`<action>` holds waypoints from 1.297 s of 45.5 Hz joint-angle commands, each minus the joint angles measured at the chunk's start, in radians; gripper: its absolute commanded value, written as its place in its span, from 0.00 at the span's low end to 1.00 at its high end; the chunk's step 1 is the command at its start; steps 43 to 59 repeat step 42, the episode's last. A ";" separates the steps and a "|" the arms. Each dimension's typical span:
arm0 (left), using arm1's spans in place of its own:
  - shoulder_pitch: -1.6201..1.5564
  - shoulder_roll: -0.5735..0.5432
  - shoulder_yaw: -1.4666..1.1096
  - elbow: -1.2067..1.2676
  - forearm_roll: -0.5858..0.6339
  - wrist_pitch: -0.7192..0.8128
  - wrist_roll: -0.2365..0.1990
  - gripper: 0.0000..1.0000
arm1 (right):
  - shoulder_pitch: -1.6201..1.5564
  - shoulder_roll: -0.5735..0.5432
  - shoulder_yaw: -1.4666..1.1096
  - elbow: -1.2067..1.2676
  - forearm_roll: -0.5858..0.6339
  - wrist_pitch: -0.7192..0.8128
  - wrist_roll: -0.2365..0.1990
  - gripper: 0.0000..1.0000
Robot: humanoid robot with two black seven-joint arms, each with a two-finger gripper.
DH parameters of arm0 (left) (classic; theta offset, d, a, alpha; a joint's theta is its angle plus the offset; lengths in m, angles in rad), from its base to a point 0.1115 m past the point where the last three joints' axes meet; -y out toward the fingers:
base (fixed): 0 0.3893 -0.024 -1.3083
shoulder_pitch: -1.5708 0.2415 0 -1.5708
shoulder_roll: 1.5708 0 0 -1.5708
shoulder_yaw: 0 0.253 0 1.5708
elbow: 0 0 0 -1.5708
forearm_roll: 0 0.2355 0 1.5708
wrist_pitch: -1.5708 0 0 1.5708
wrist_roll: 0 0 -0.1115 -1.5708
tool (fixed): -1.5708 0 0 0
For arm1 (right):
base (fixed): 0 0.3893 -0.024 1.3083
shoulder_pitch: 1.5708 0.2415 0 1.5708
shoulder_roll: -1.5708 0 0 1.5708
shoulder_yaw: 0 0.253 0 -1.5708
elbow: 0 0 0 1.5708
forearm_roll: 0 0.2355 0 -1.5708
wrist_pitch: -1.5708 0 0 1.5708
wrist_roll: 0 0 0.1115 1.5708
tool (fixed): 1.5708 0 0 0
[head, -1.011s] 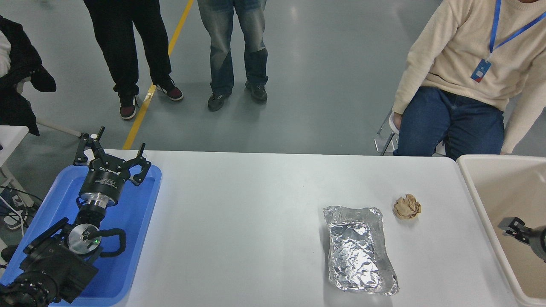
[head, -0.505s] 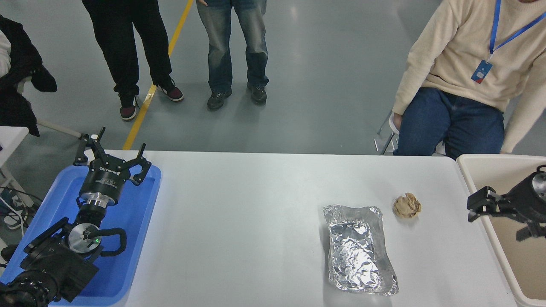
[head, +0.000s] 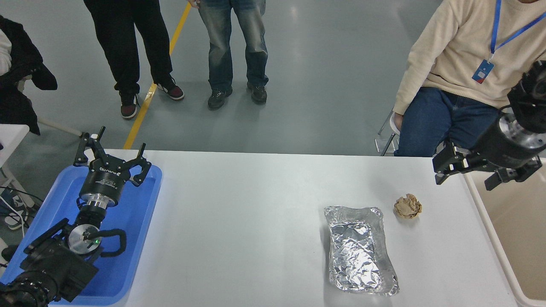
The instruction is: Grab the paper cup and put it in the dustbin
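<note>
No paper cup shows anywhere in the head view. The beige dustbin (head: 524,241) stands at the table's right end, and only part of its inside shows. My right gripper (head: 468,174) hangs in the air over the dustbin's far left corner, open and empty, fingers pointing down. My left gripper (head: 113,149) is parked open over the blue tray (head: 136,213) at the lower left.
A crinkled foil tray (head: 358,251) lies right of the table's middle, with a crumpled brown paper ball (head: 408,206) just beyond it to the right. A seated person in a cream sweater is at the far right; two people stand farther back.
My right arm has risen out of the dustbin and moved up and left, to above its far left corner. The left arm has not moved.
</note>
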 commanded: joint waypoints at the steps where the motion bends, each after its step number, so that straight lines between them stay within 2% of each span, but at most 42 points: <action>1: 0.000 0.000 0.000 0.000 0.000 0.000 0.000 1.00 | 0.058 0.092 0.006 0.012 0.010 0.009 0.002 1.00; 16: 0.002 0.002 0.000 0.000 0.000 0.000 0.000 1.00 | 0.164 0.097 -0.006 0.046 0.012 0.009 0.002 1.00; 26: 0.002 0.002 0.000 0.000 0.000 0.000 -0.002 1.00 | 0.177 0.142 -0.014 0.046 0.012 0.009 0.002 1.00; 59: 0.002 0.002 0.000 0.000 0.000 0.000 0.000 1.00 | 0.187 0.135 -0.037 0.046 0.012 0.009 0.002 1.00</action>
